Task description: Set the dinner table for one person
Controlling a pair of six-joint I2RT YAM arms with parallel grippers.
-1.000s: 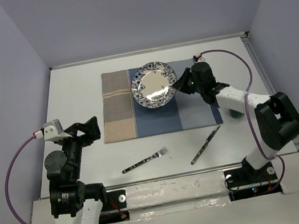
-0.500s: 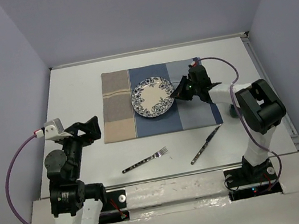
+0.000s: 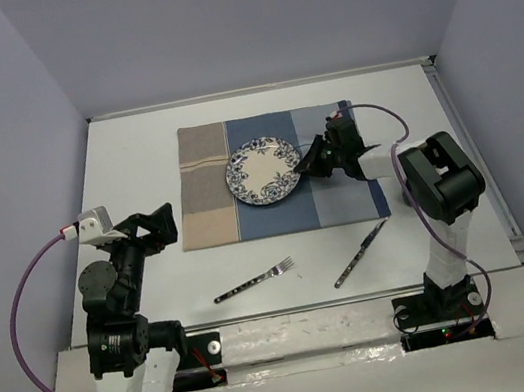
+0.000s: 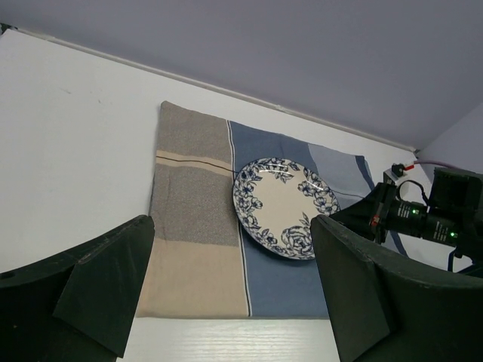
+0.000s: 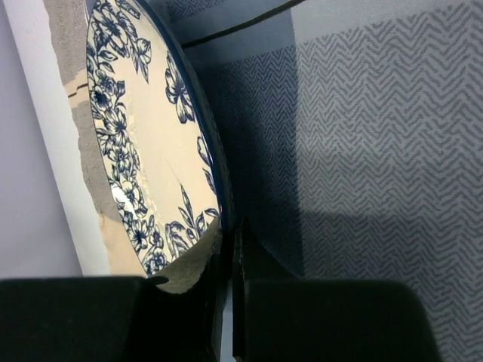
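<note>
The right hand (image 3: 311,160) pinches the plate (image 3: 263,172) rim, central on the placemat (image 3: 207,201).

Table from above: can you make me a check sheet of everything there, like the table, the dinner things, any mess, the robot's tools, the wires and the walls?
Surface: white table, with a blue-and-tan placemat lying on it.
Job's things: flowered plate on the placemat; fork and knife on the bare table near the arms, apart from each other.
Clutter: nothing seen.
Tools: right tool shut on the plate's right rim; left tool open, holding nothing, left of the placemat.
Cables: left purple cable loops off the left arm; right purple cable arcs over the right arm.
Surroundings: lavender walls on three sides.
</note>
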